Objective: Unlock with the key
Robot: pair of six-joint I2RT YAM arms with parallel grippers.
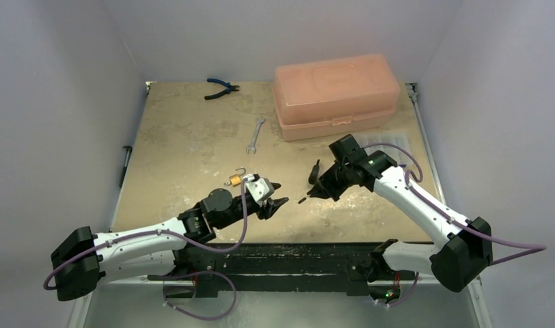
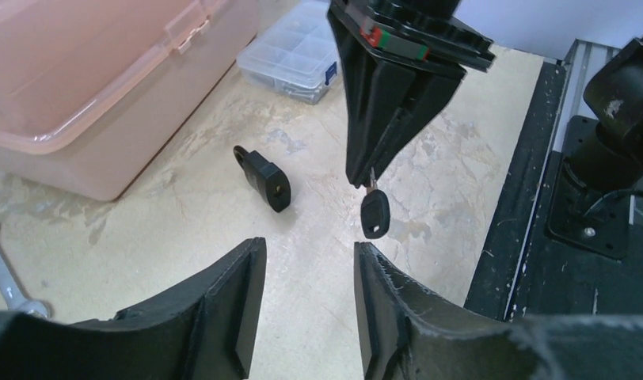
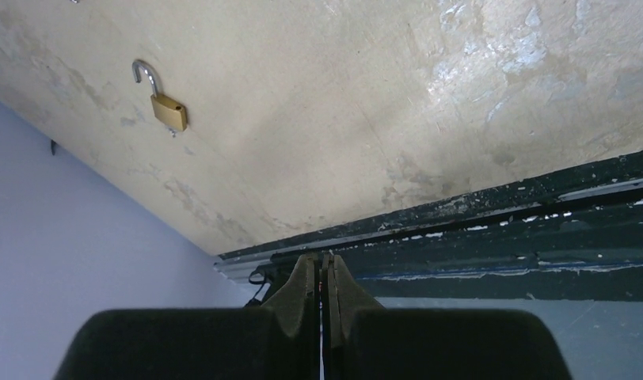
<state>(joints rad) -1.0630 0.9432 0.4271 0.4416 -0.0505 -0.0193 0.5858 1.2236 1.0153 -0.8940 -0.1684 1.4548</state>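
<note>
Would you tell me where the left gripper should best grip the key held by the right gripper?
Grip the black head of the key, coming from the left arm's side: it hangs free below the right gripper, which pinches the blade. Its broad face looks toward the left gripper, so a wrist turn probably helps.

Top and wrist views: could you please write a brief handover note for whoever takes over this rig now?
Left gripper: open, empty, well above the table.
Right gripper: shut on the key, pinching its blade, black head hanging.
Padlock: on the table by the left arm, shackle open, what looks like a key in it.
Done: lock looks open.
Left: probably passing the key to the left gripper.
</note>
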